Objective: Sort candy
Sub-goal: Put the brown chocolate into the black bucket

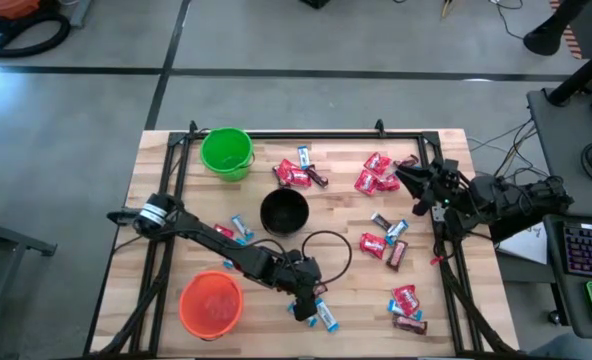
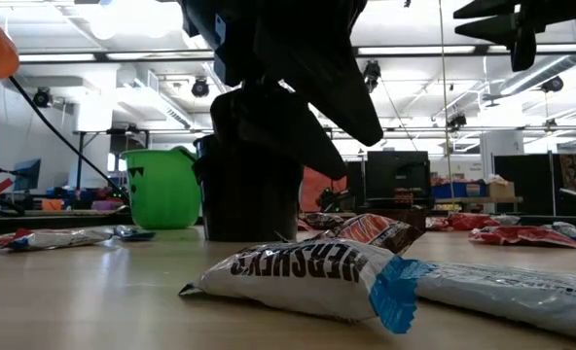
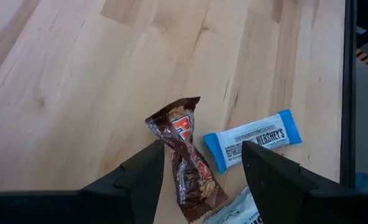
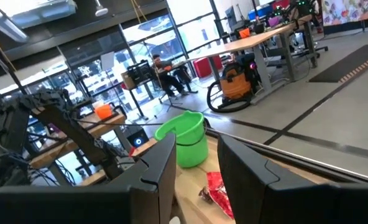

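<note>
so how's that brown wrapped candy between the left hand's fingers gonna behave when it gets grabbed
The brown candy looks crinkled and twisted, so probably floppy at the ends. It seems small and likely light. The shiny wrapper may slip between the open left hand fingers.

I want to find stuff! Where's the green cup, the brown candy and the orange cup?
green cup (image 1: 226, 152), high view, on its inner wall.
brown candy (image 3: 187, 163), left wrist view, middle of its wrapper, between the left arm's open fingers.
orange cup (image 1: 211, 304), high view, on its inside.
</note>
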